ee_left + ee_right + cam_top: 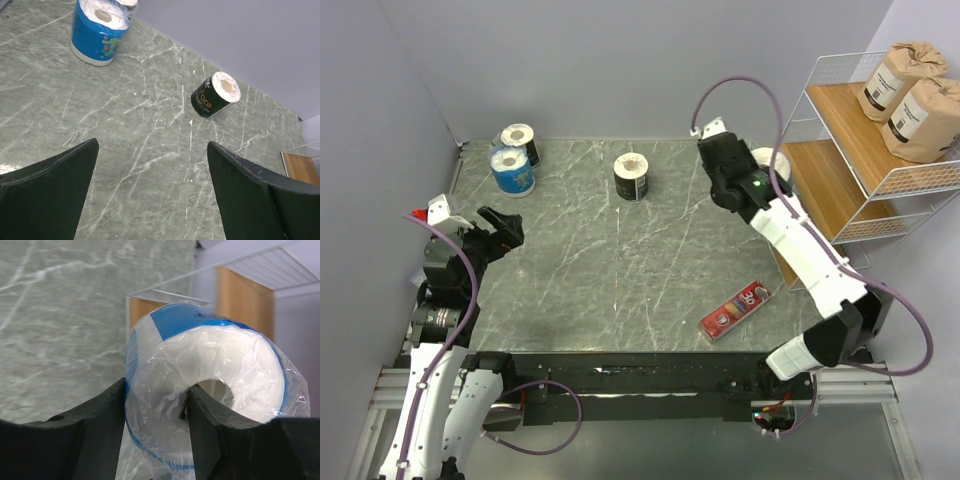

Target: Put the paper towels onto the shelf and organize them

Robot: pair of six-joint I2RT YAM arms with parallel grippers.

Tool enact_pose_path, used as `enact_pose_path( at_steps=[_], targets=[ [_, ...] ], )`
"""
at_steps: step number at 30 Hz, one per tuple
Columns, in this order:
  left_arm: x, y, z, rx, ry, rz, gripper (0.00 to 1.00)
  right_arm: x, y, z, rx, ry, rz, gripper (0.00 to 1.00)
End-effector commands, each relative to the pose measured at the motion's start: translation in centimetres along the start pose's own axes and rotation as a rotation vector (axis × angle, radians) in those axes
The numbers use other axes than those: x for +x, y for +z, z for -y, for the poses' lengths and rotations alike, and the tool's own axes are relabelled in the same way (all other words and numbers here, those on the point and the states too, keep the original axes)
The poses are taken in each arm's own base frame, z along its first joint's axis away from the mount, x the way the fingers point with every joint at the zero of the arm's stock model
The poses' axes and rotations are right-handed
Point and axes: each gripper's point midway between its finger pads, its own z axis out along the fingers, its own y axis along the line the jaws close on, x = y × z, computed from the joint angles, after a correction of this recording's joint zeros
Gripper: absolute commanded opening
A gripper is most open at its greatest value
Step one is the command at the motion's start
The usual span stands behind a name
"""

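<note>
1. Top external view: R gripper (155,405) clenched on blue roll (220,355), up at shelf (840,190), by mid tier's table-side edge. Resting on wood or not: can't tell.
2. Right wrist view: one finger (205,425) inside roll's core hole, other outside on wrapper. Shelf wood + white wire just behind roll.
3. L gripper (155,200) released, jaws wide, nothing between. Hovering over table (620,270), well apart from shelf, at opposite side.
4. Brown bag (895,80) + 2nd brown bag (925,118) on shelf's top tier, side by side, touching.
5. Black roll (632,175) upright on table, well apart from shelf.
6. 2nd blue roll (510,170) + 2nd black roll (520,138) touching each other, at back corner farthest from shelf.
7. Red box (735,310) flat on table, near shelf's bottom end, not touching it.
</note>
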Motion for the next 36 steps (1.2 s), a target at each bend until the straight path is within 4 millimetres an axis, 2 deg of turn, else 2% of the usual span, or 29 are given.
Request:
enact_pose_path(
  at_steps=[1,5,9,15,22,28,33,36],
  targets=[
    [-1.2,-0.4,0.7,0.021,-0.004,0.038,0.96,-1.5,-3.0,5.9,0.117,0.073,0.103,0.43],
    [-1.2,-0.4,0.7,0.019,-0.004,0.038,0.97,-0.4,-3.2,7.9,0.165,0.09,0.075,0.43],
    [-1.2,-0.4,0.6,0.019,-0.006,0.04,0.97,1.1,-3.1,9.1,0.192,0.11,0.027,0.43],
    [-1.1,-0.3,0.6,0.019,-0.006,0.037,0.96,2.3,-3.2,10.4,0.224,0.141,0.022,0.43],
    [-1.1,-0.4,0.6,0.017,-0.004,0.038,0.96,3.4,-3.3,11.6,0.251,0.154,-0.008,0.43],
    [-1.2,-0.3,0.6,0.017,-0.006,0.038,0.96,4.2,-3.2,11.7,0.234,0.175,-0.008,0.46],
    [-1.2,-0.3,0.6,0.017,-0.004,0.038,0.96,5.3,-2.8,12.5,0.263,0.18,-0.038,0.47],
    [-1.1,-0.4,0.6,0.019,-0.006,0.037,0.97,5.6,-2.6,13.0,0.269,0.202,-0.037,0.54]
  ],
)
